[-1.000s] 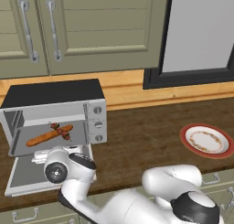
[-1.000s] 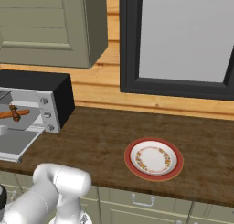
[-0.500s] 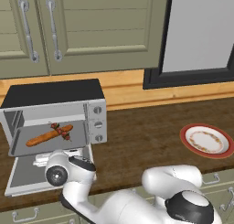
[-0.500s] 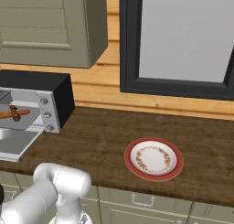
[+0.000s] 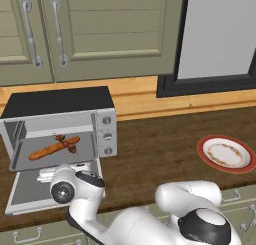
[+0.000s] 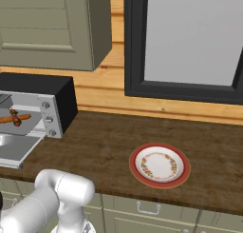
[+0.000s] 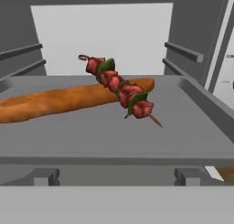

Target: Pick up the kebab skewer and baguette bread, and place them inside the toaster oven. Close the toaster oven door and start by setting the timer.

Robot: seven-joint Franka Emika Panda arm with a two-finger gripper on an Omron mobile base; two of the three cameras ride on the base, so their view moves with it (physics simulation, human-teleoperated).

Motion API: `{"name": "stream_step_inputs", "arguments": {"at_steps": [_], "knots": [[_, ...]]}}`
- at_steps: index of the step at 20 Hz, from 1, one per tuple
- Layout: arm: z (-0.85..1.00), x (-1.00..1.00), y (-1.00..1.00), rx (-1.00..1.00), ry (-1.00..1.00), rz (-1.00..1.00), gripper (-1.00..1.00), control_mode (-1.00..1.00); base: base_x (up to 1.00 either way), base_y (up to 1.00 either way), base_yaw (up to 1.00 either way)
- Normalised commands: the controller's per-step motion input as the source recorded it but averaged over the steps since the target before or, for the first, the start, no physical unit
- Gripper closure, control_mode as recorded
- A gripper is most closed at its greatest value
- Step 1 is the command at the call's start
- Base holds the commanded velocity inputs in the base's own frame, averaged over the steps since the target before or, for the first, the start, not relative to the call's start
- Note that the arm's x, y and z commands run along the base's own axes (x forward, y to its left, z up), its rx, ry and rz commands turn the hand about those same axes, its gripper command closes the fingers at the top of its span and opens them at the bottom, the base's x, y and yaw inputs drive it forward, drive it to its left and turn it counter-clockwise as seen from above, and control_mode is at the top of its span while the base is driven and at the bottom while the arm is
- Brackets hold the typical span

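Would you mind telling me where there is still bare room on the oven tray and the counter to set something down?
On the grey tray, the front strip and the right side beyond the kebab skewer are bare; the left and middle are crowded by the baguette bread with the skewer lying across it. The counter between the toaster oven and the plate is open.

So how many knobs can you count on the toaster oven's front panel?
3, stacked in a column on the oven's right panel: top knob, middle knob, bottom knob. None seem hidden.
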Motion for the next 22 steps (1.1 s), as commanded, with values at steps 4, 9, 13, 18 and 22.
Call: {"name": "stream_step_inputs", "arguments": {"at_steps": [4,9,13,18,22], "knots": [[0.00,0.13,0.01,0.00,0.00,0.00,-1.00,-1.00,0.00,0.00,0.00],[0.00,0.14,0.05,0.00,0.00,0.00,-1.00,-1.00,0.00,0.00,0.00],[-0.02,0.14,0.08,0.00,0.00,0.00,-1.00,-1.00,0.00,0.00,0.00],[-0.03,0.14,0.06,0.00,0.00,0.00,-1.00,-1.00,0.00,0.00,0.00],[0.00,0.18,0.00,0.00,0.00,0.00,-1.00,-1.00,0.00,0.00,0.00]]}}
